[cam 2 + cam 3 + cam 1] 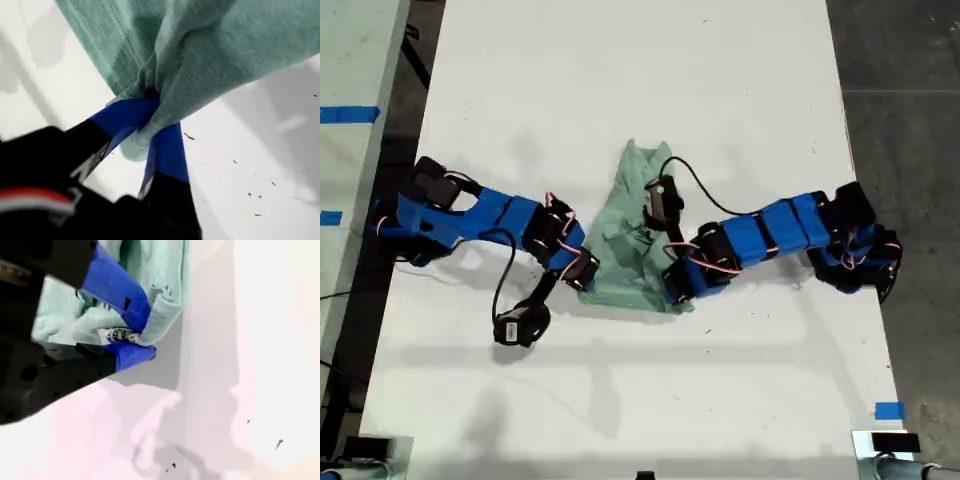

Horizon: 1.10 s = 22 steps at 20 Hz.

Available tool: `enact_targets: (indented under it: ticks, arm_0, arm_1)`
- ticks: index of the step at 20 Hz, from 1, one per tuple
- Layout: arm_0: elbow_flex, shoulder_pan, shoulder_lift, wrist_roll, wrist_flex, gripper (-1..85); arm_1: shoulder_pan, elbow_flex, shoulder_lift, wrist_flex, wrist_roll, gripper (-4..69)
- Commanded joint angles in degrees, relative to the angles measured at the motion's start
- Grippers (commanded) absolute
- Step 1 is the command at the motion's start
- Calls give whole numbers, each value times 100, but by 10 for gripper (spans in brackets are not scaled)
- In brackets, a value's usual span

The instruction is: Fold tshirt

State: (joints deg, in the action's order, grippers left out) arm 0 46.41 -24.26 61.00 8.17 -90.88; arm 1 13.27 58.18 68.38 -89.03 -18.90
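Blue-taped jaws of my first gripper [150, 120] clamped on a bunched fold of the pale mint-green cloth tshirt [638, 235]. My second gripper [142, 342] pinches its edge at the small white tag [119, 335]. Tshirt crumpled mid white table [620, 70], between both arms.

— Where does the exterior view sit?
— High overhead, looking straight down on the white table [640, 90], far enough to take in both arms.
— And the wrist views?
— Each looks along its own gripper, very close, down toward the tabletop. All three share the tshirt [632, 245] [215, 55] [150, 270].
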Motion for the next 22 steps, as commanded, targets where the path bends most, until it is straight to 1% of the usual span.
enact_targets:
  ticks: [1, 3, 4, 6, 7, 9, 10, 12, 14, 16, 19, 20, 21, 22]
  arm_0:
    - [-272, 721, 668, 642, -123, 0]
    - [-325, 1459, 853, 1433, -211, 0]
    - [-325, 1872, 914, 1934, -211, 0]
    - [-360, 2725, 923, 2918, 0, 0]
    - [-308, 3103, 923, 3533, 308, 0]
    - [-334, 3797, 765, 4614, 923, 0]
    - [-352, 4113, 642, 5071, 1283, 0]
    - [-378, 4623, 404, 5730, 1898, 0]
    - [-352, 4948, 132, 5871, 2215, 0]
    - [-352, 5106, -413, 5906, 2294, 0]
    - [-369, 5273, -1318, 5695, 2654, 8]
    - [-413, 5423, -1573, 5511, 2707, 63]
    - [-527, 5590, -1802, 5423, 2663, 200]
    - [-580, 5730, -1863, 5344, 2505, 249]
  arm_1:
    - [-729, -334, 694, -246, -439, -19]
    - [-1485, -62, 1081, -325, -835, -19]
    - [-1925, 149, 1283, -316, -1063, -19]
    - [-2856, 492, 1591, -211, -1652, -19]
    - [-3357, 650, 1670, -79, -2030, -19]
    - [-4351, 914, 1731, 404, -2909, -19]
    - [-4737, 932, 1696, 624, -3278, -19]
    - [-5291, 914, 1644, 993, -3779, -19]
    - [-5555, 1099, 1608, 1336, -4017, -19]
    - [-5607, 1644, 1600, 1863, -4034, -19]
    - [-5695, 2769, 1406, 2979, -3911, -21]
    - [-5792, 2944, 1169, 3243, -3876, -23]
    - [-5897, 2953, 853, 3322, -3806, 23]
    - [-5994, 2865, 598, 3270, -3691, 146]
